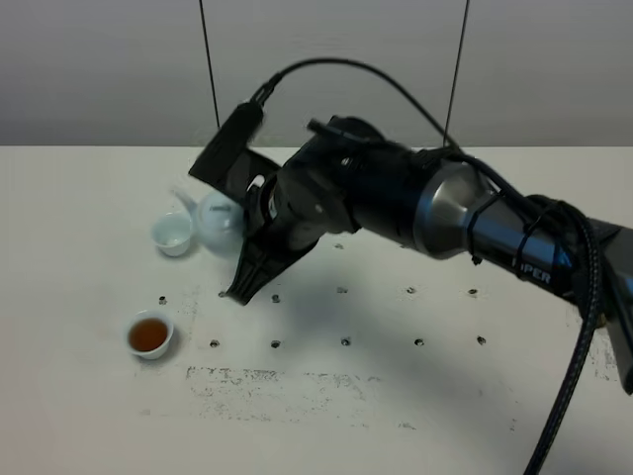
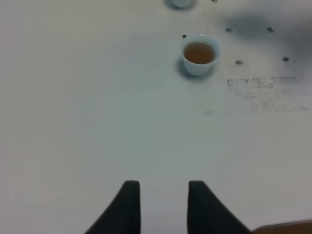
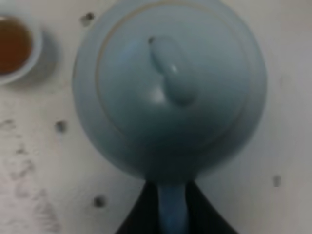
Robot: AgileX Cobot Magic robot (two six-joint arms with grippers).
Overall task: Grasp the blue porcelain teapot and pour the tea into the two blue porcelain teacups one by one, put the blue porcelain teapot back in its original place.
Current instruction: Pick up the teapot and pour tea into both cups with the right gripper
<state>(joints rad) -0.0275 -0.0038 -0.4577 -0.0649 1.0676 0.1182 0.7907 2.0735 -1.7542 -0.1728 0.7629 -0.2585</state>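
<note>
The blue porcelain teapot [image 1: 216,220] is at the table's left, its spout pointing back-left beside a teacup [image 1: 172,235] whose inside looks pale. My right gripper [image 1: 245,226] reaches across from the right and is shut on the teapot's loop handle [image 3: 171,214]. The lid and knob [image 3: 170,73] fill the right wrist view. A second teacup [image 1: 150,335] nearer the front holds brown tea; it also shows in the left wrist view [image 2: 199,52] and the right wrist view [image 3: 12,46]. My left gripper [image 2: 163,204] is open and empty over bare table, well short of that cup. The teapot is lifted clear of the table.
The white table [image 1: 396,416] has rows of small dark holes [image 1: 344,341] and a scuffed grey patch [image 1: 287,381] near the front. The right arm's black body [image 1: 396,198] and its cable [image 1: 574,346] span the right half. The left arm does not show in the high view.
</note>
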